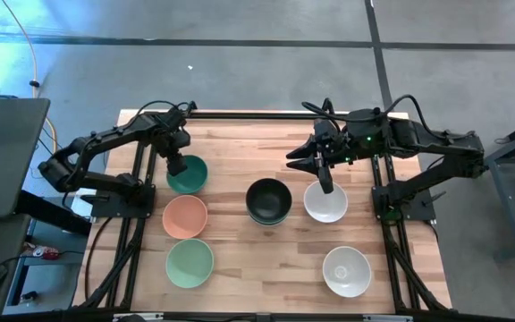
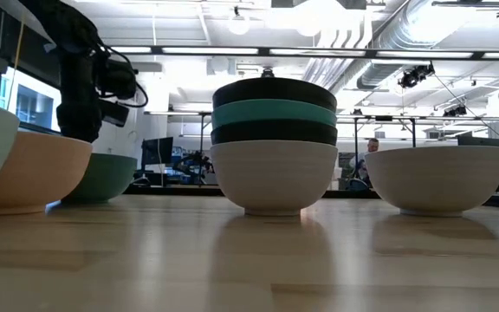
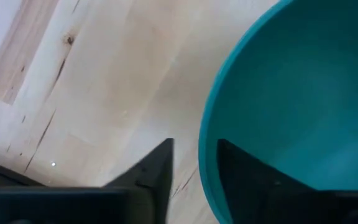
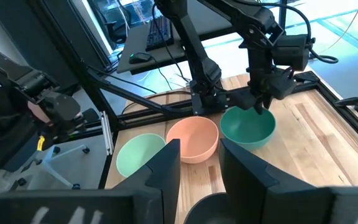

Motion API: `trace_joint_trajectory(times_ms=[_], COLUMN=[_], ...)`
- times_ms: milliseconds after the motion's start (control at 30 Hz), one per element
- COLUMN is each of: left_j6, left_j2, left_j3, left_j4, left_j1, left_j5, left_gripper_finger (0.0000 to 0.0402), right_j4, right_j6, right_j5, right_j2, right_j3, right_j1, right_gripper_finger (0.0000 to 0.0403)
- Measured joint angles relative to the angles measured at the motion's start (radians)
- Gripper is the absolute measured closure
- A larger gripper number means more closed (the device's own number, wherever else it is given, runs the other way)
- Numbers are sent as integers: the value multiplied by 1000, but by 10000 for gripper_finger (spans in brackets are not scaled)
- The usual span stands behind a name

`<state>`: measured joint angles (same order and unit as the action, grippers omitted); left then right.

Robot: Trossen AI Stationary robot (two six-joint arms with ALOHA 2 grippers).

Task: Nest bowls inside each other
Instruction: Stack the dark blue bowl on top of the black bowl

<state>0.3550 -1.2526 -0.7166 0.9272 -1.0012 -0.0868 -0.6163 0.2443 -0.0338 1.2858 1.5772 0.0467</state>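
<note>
Landmark: stack of nested bowls [image 1: 268,200] sitting near the bench [image 1: 231,152] centre, a white bowl at the bottom in the low view [image 2: 273,176], then black, teal and black rims above it.
Dark green bowl [image 1: 187,174]: resting on the bench well to the left of the stack, toward the far edge; appearing teal in the left wrist view [image 3: 291,99].
Left jaws [image 1: 176,165]: straddling the dark green bowl's rim, one finger [image 3: 151,177] outside the wall, the other inside; closing, not yet clenched on the rim.
Peach bowl [image 1: 185,216]: lying left of the stack, just nearer than the dark green bowl and beside it.
Mint green bowl [image 1: 189,262]: lying left of the stack, nearest the front edge, just beside the peach bowl.
White bowl [image 1: 325,202]: sitting just right of the stack.
Second white bowl [image 1: 346,270]: sitting right of the stack, toward the front edge, apart from the others.
Right jaws [image 1: 325,186]: held high above the bench, pointing left across it; fingers [image 4: 166,177] standing parted, released, grasping nothing.
</note>
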Motion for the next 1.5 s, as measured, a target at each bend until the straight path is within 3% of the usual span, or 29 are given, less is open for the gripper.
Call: trace_joint_trajectory(times_ms=[167,500,800,1167,1500], left_j6=[11,13,-49,-226,-379], left_j2=[-1,-1,-1,-1,-92], left_j3=[-1,-12,-122,-369,-672], left_j4=[-11,-7,-3,108,262], left_j1=[0,0,0,41,218], left_j5=[-21,-38,-122,-203,-156], left_gripper_finger=[391,396,399,401,401], right_j4=[0,0,-1,-18,-16], right_j6=[-2,-2,-10,-17,-96], right_j5=[6,12,13,13,12], right_j2=[0,0,0,0,-30], right_j3=[0,0,0,0,-2], right_j1=[0,0,0,0,0], right_gripper_finger=[300,300,300,300,300])
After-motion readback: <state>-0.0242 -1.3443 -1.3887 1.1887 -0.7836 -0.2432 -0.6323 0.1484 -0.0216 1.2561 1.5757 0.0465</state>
